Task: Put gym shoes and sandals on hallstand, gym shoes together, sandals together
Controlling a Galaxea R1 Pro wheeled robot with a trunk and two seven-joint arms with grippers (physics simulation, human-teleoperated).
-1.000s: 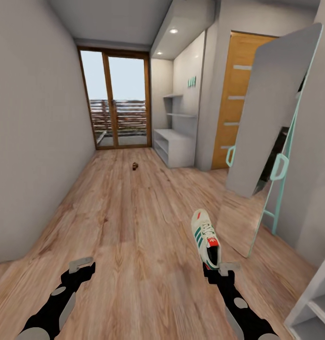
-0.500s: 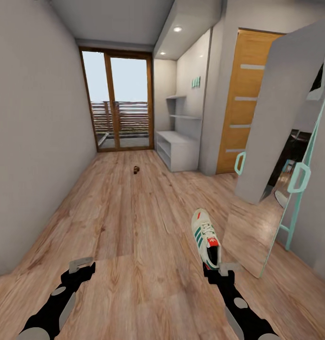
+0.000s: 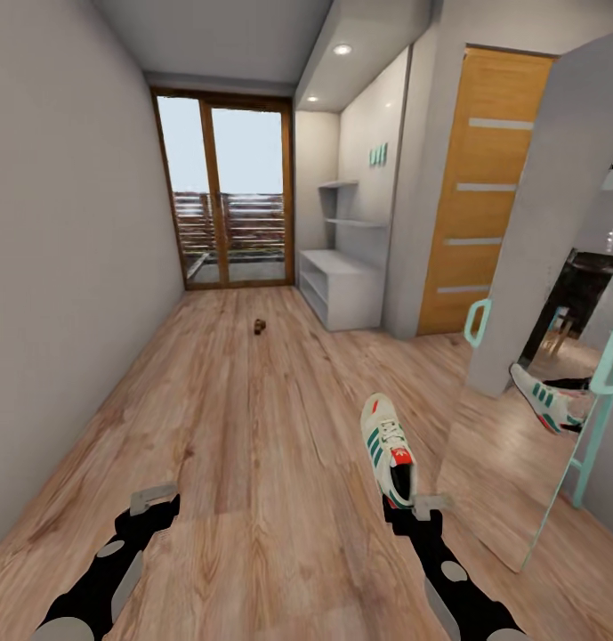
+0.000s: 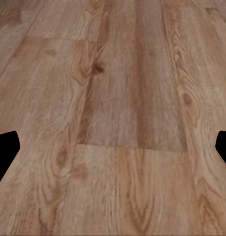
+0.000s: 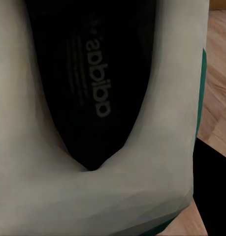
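Your right gripper (image 3: 411, 509) holds a gym shoe (image 3: 387, 448) by its heel, toe pointing down the corridor floor (image 3: 253, 418). A sandal (image 3: 257, 327) lies far ahead, near the balcony door (image 3: 226, 205). The hallstand (image 3: 343, 285) stands against the right wall, beyond the wooden door (image 3: 484, 191). A mirror (image 3: 555, 374) leans at your right.

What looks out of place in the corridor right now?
A small dark sandal lies alone mid-floor, short of the hallstand. One gym shoe is carried heel-first in the right gripper, off the corridor floor.
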